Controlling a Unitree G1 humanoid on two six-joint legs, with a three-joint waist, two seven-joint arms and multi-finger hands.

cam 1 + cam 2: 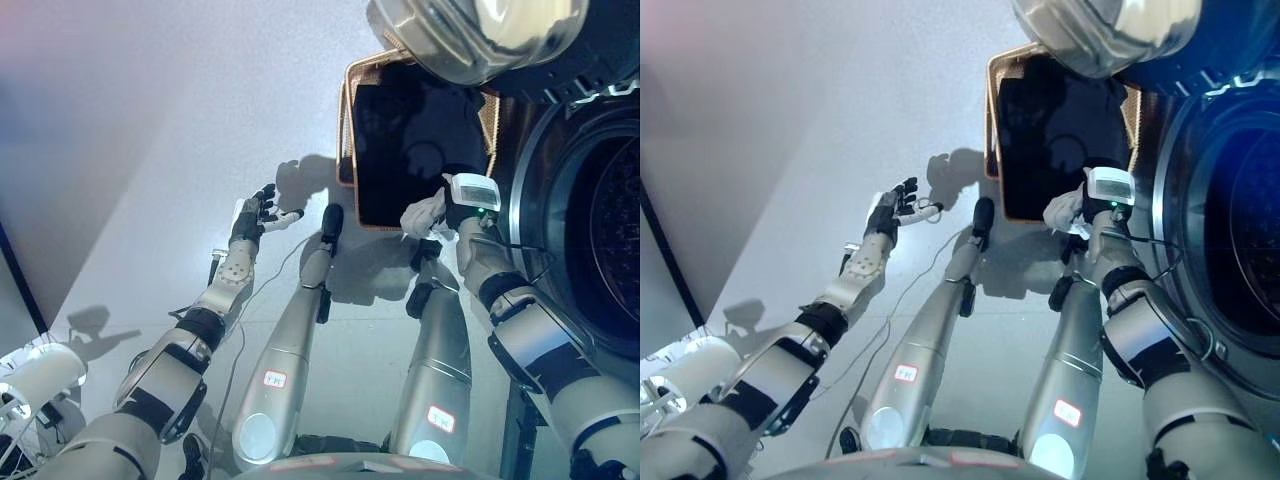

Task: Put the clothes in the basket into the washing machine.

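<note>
At basket rim, white cloth bunched in right hand fingers

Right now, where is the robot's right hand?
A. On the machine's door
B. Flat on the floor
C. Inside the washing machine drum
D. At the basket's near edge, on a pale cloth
D: the right hand sits at the basket near edge, against a pale cloth.

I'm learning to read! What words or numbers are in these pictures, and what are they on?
Dark washing machine front: pale marks at the view's edge, cut off and too blurred to read.
Brown woven basket: no text shows.
Nothing else can be read.
</note>
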